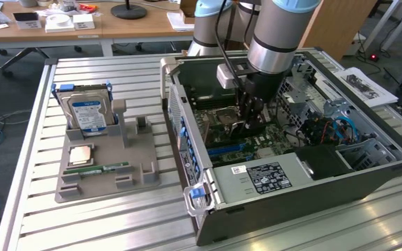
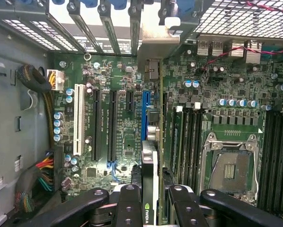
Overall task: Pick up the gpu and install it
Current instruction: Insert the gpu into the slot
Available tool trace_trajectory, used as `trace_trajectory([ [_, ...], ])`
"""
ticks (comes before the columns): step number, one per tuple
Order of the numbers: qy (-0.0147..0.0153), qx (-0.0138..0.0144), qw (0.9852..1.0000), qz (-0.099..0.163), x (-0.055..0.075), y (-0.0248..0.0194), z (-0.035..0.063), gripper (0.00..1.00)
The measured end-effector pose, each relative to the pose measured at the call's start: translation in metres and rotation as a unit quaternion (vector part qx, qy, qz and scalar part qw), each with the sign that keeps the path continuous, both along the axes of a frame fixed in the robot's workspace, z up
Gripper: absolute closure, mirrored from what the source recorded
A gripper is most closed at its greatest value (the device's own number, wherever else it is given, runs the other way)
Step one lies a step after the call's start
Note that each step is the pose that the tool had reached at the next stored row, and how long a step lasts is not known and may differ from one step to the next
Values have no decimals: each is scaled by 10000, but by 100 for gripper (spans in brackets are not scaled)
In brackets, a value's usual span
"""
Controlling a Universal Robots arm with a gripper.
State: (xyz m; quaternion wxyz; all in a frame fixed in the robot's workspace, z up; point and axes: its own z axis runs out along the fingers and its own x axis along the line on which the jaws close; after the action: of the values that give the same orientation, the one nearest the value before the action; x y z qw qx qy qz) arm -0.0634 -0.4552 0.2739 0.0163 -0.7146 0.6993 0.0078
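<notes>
- You see the gpu (image 2: 149, 165) edge-on inside the computer case (image 1: 313, 183), standing upright on the line of the long blue slot (image 2: 145, 113) of the motherboard (image 2: 125, 142).
- Its silvery metal end lies against the rear slot openings of the case. You cannot tell whether it is fully seated.
- The gripper (image 2: 151, 208) reaches down into the case; its fingers (image 2: 127, 203) are clenched on the gpu from both sides.
- The open CPU socket (image 2: 229, 170) lies beside the memory slots.
- Outside the case, on the table (image 1: 103, 225), a grey holder (image 1: 138, 172) carries a blue-labelled hard drive (image 1: 88, 112) and a green RAM stick (image 1: 107, 169).
</notes>
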Motion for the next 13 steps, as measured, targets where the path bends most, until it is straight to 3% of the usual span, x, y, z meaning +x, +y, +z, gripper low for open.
trace_trajectory([
  [13,-1,1,10000,0,-1,0,-62,73],
])
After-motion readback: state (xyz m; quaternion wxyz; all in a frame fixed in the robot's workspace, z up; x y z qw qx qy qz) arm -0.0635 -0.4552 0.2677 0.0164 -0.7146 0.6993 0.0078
